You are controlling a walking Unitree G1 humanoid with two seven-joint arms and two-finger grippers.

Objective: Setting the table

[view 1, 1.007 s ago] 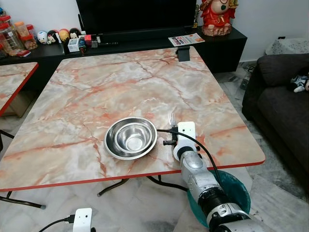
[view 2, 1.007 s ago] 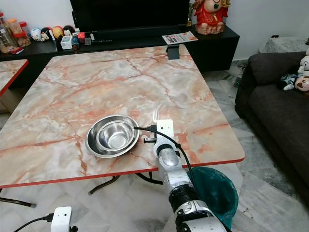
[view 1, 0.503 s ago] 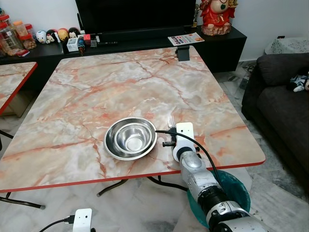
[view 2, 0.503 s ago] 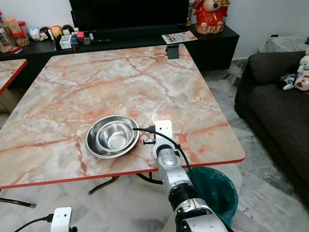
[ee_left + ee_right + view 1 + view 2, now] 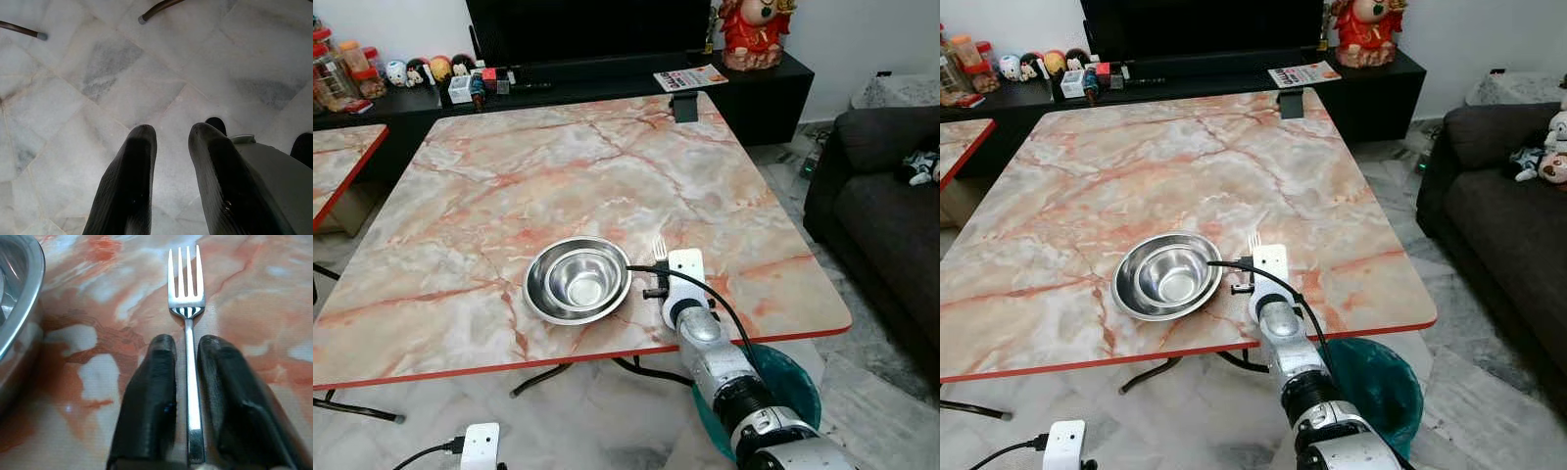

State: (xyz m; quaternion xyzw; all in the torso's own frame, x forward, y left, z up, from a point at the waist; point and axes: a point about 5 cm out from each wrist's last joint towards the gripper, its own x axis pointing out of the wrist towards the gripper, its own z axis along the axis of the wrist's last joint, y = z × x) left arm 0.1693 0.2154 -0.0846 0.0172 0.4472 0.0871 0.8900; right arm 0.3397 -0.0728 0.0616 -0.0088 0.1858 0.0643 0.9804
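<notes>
R arm stretched fwd, right hand (image 5: pixel 186 382) fingers narrowly apart; left hand (image 5: pixel 171 181) hangs, fingers parted.

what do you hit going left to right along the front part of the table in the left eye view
Bare marble table → steel bowl → fork lying between the right end effector's fingers → bare table edge, then the teal bin just past it, lower down on the floor.

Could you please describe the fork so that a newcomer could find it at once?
On the marble table, look near the front edge, just right of the steel bowl. The fork lies between the right pincer's fingers, tines pointing away: the only cutlery there.
</notes>
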